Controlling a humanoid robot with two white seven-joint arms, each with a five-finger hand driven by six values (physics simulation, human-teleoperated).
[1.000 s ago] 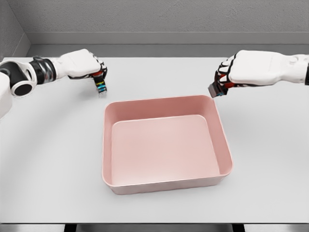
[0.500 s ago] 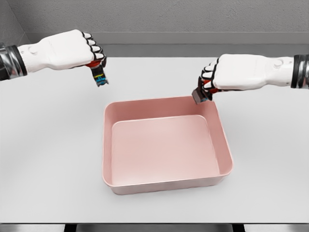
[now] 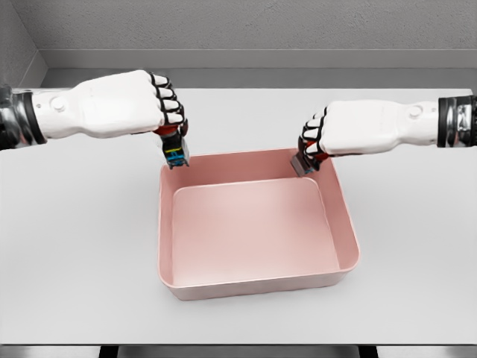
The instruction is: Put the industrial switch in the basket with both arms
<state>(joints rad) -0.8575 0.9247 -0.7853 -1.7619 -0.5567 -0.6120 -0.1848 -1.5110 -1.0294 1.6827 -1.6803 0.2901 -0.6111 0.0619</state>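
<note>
A pink rectangular basket sits in the middle of the white table. My left hand is a closed fist holding a small industrial switch with blue and yellow marks; the switch hangs just above the basket's far left corner. My right hand is also curled, gripping a dark grey switch that hangs over the basket's far right rim. Both switches are mostly hidden by the fingers.
The white table spreads around the basket on all sides. A grey wall runs behind the table's far edge.
Both hands have moved inward toward the basket with their switches. The left hand came right and lower to the far left corner; the right hand came left over the far right rim.
</note>
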